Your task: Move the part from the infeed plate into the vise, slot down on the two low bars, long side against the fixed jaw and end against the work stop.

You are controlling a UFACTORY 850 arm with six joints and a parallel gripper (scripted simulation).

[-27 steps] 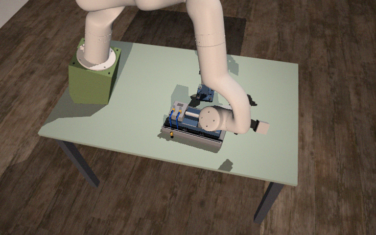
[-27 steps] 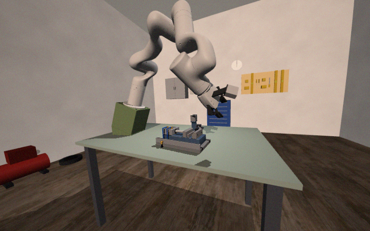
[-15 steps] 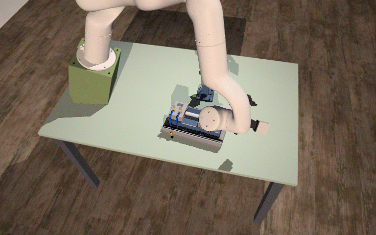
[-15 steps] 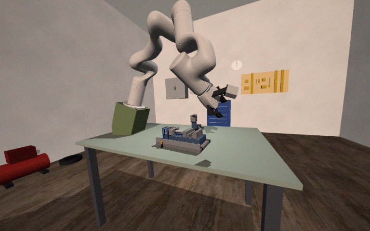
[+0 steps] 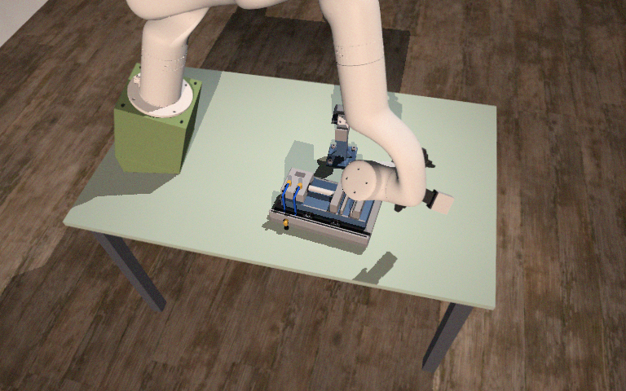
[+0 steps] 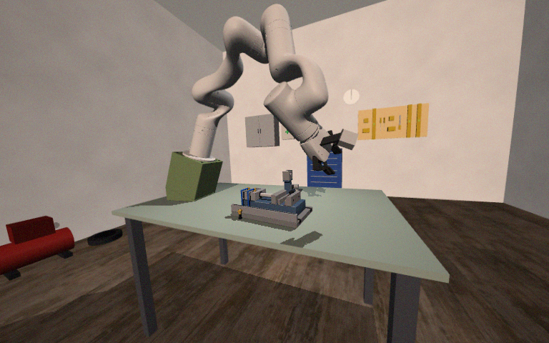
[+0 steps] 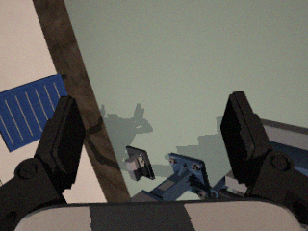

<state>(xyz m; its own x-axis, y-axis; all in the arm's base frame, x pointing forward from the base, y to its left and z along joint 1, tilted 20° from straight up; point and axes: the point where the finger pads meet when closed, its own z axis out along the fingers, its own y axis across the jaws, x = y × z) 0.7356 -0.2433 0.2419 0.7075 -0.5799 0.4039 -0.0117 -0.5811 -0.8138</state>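
From your top view, the arm (image 5: 369, 82) rises from its green pedestal (image 5: 138, 151) at one corner of the pale green table (image 5: 249, 115) and bends out over the middle, its wrist hanging above the far end of the vise (image 5: 323, 203). The vise sits on a grey base, with two blue hoses at the air cylinder (image 5: 295, 184) end and its jaws standing apart. Just behind the vise you see the part (image 5: 341, 133), a grey block standing upright on a small blue fixture, partly covered by the forearm; whether that fixture is the infeed plate or the V-block you cannot tell from here. The gripper (image 5: 412, 184) is mostly hidden under the wrist. In your exterior view, the gripper (image 6: 325, 159) hangs well above the table, tilted downward, off to the side of the vise (image 6: 271, 206), touching nothing. The part (image 6: 287, 176) stands behind the vise, its top rising above the jaws. On the back wall you have a blue panel (image 6: 332, 174), a grey cabinet (image 6: 261, 130) and a yellow tool board (image 6: 392, 121). In your wrist view, the two dark fingers are spread to their widest, with only the table and things far below showing between them, so the gripper (image 7: 154, 138) is released and carries nothing. Low in that view the part (image 7: 137, 162) and its blue fixture lie far below, small and blurred.
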